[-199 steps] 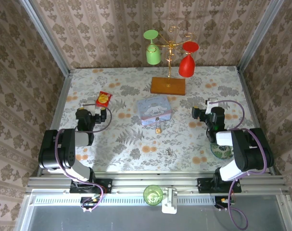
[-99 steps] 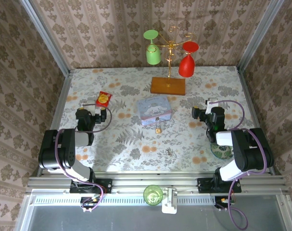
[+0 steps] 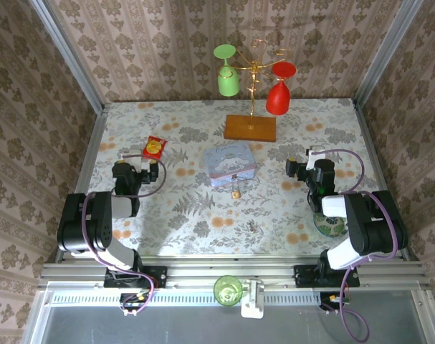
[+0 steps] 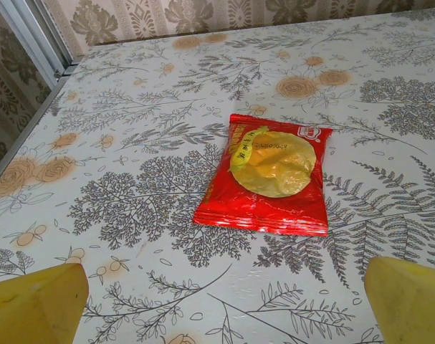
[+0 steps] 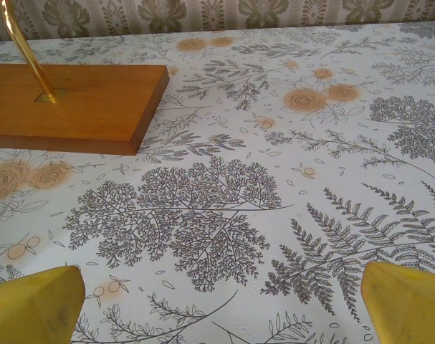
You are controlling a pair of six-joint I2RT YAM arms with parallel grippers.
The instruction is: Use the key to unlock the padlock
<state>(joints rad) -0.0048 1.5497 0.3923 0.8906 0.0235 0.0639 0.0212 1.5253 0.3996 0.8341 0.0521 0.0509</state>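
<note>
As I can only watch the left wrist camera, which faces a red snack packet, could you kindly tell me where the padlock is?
Observer: The padlock lies mid-table, at the near edge of the pale blue tin, to the right of that snack packet.
Operator: Thank you; how does the right tool stand?
Observer: The right tool is open above bare tablecloth, with the wooden base of a gold wire stand ahead to its left.
Operator: What hangs on that stand?
Observer: A green glass and a red glass, both upside down.
</note>
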